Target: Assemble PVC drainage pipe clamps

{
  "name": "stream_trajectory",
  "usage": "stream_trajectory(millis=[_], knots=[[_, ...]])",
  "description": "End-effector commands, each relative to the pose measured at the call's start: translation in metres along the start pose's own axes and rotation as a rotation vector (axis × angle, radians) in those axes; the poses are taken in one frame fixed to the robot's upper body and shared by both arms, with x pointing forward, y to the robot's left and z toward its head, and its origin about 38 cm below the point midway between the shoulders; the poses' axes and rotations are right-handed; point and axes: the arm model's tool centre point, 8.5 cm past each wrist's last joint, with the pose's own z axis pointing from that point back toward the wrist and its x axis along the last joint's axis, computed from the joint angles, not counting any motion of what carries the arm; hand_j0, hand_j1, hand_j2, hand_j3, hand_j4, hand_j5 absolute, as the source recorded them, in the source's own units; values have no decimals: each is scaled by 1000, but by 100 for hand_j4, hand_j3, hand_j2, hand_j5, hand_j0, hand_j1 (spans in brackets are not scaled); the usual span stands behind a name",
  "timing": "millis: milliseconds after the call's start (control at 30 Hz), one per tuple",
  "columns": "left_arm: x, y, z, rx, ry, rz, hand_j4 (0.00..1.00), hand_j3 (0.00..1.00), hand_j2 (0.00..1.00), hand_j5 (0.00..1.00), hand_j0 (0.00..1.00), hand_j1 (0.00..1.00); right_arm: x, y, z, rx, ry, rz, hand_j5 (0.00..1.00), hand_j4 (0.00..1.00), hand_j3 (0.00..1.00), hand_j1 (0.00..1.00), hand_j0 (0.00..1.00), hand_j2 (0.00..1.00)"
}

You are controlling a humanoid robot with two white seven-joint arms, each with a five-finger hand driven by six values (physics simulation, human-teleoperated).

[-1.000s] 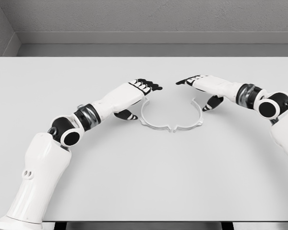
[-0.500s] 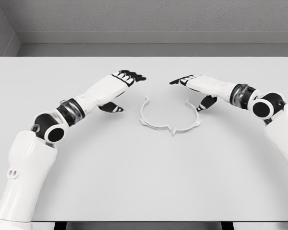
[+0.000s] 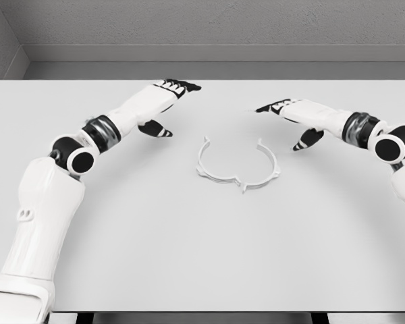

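Looking at the centre of the frame, you've got the pipe clamp [image 3: 237, 170] lying flat on the white table [image 3: 189, 256], a thin white open ring with its gap facing the far edge and small tabs sticking out at its near rim and its lower right side. Whether it is one piece or two halves joined is too fine to tell. Nothing touches it. Your left hand [image 3: 163, 102] sits in the upper left of centre, well apart from the clamp, dark fingertips [image 3: 182, 86] stretched out toward the back wall [image 3: 209, 27], thumb hanging down toward the table; fingers extended and loose, holding nothing. Your right hand [image 3: 293, 115] is in the upper right of centre, near the clamp's right arm but clear of it, fingers pointing left toward frame centre, thumb angled down; also extended, holding nothing. Both forearms run in diagonally from the lower left and the right edge. The tabletop between the two hands and around the ring is bare white surface, so nothing stands between either hand and the clamp. Behind the table you see only the grey wall and a lighter ledge along its base.
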Motion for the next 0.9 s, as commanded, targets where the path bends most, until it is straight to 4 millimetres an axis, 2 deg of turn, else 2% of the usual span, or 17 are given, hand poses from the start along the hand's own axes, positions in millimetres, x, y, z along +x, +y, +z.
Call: stream_trajectory(millis=[0, 33, 133, 167, 300, 533, 600, 833, 867], knots=[[1, -21, -9, -31, 4, 64, 100, 100, 100, 100, 100, 100, -14, -13, 27, -5, 37, 50, 100, 100, 100, 100, 100, 100], [6, -25, -15, -37, -4, 78, 100, 100, 100, 100, 100, 100, -18, -18, 40, -8, 52, 82, 100, 100, 100, 100, 100, 100], [8, -29, -26, -49, -7, 107, 100, 100, 100, 100, 100, 100, -19, -3, 81, 31, 73, 161, 100, 100, 100, 100, 100, 100], [7, -29, -28, -54, -4, 111, 100, 100, 100, 100, 100, 100, -12, 0, 85, 39, 60, 181, 100, 100, 100, 100, 100, 100], [5, -33, -34, -71, 1, 132, 100, 100, 100, 100, 100, 100, 1, 9, 82, 47, 23, 184, 100, 100, 100, 100, 100, 100], [9, -37, -37, -85, -3, 128, 100, 100, 100, 100, 100, 100, 3, 14, 80, 53, 9, 178, 100, 100, 100, 100, 100, 100], [7, -39, -37, -90, 10, 135, 100, 100, 100, 100, 100, 100, 13, 14, 80, 50, -13, 193, 100, 100, 100, 100, 100, 100], [6, -42, -38, -99, 20, 139, 100, 100, 100, 100, 100, 100, 15, 12, 81, 46, -18, 202, 100, 100, 100, 100, 100, 100], [8, -42, -39, -104, 14, 133, 100, 100, 100, 100, 100, 100, 21, 10, 81, 40, -33, 213, 100, 100, 100, 100, 100, 100]])
